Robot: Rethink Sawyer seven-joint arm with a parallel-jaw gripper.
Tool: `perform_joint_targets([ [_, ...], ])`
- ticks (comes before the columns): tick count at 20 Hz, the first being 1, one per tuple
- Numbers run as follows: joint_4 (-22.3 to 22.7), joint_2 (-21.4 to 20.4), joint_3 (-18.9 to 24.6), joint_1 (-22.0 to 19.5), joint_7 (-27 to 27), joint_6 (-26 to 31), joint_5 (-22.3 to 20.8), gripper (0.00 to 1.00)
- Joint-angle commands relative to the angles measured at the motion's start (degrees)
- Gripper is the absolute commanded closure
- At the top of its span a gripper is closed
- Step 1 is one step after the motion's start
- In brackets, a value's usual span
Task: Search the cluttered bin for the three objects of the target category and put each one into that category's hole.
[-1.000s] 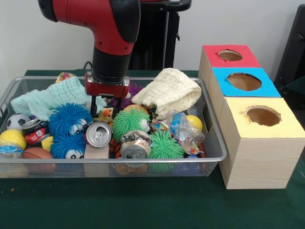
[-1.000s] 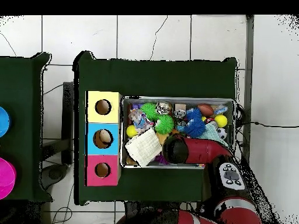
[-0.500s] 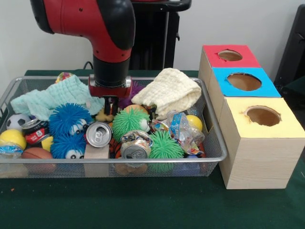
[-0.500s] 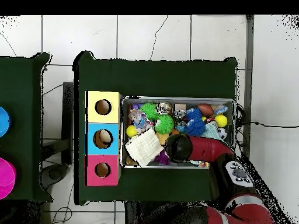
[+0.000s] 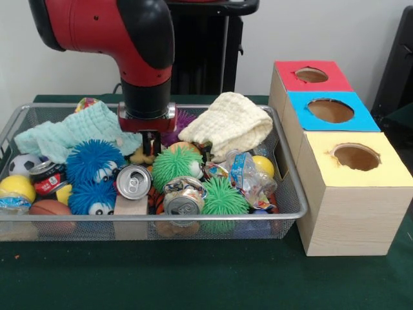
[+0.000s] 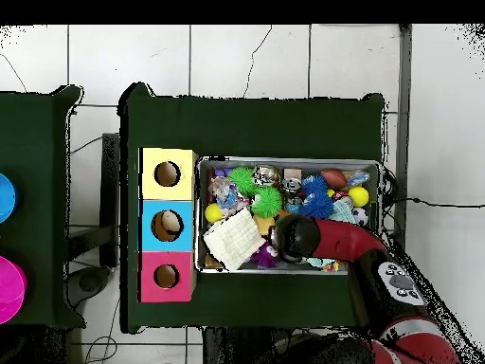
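Gripper lowered into the bin clutter, target not yet secured.

The gripper [image 5: 150,143] stood in the wire bin [image 5: 292,194], finger spacing impossible to tell. At its 6 o'clock lay a small yellow plush toy [image 5: 139,155], judged soft and light; it should be pinched across the body. A green spiky ball [image 5: 174,165] at 4 o'clock, the mint cloth [image 5: 77,132] at 9 o'clock and a tipped can [image 5: 133,181] crowded the approach.

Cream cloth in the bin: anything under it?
The cream cloth lies heaped at the wire bin's back right. A purple spiky toy pokes out at its left edge. What else it covers cannot be seen.
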Motion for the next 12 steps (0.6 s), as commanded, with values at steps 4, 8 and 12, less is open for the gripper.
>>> perform_joint_targets([
  [4, 9.91, -7.76, 4.55, 4.06, 2.67, -9.75, -5.4, 1.0],
  [8, 10.0, -11.47, 2.43, 6.48, 4.91, -15.32, -7.48, 1.0],
  [12, 11.19, -15.61, 1.94, 8.1, 5.13, -13.11, -6.34, 1.0],
])
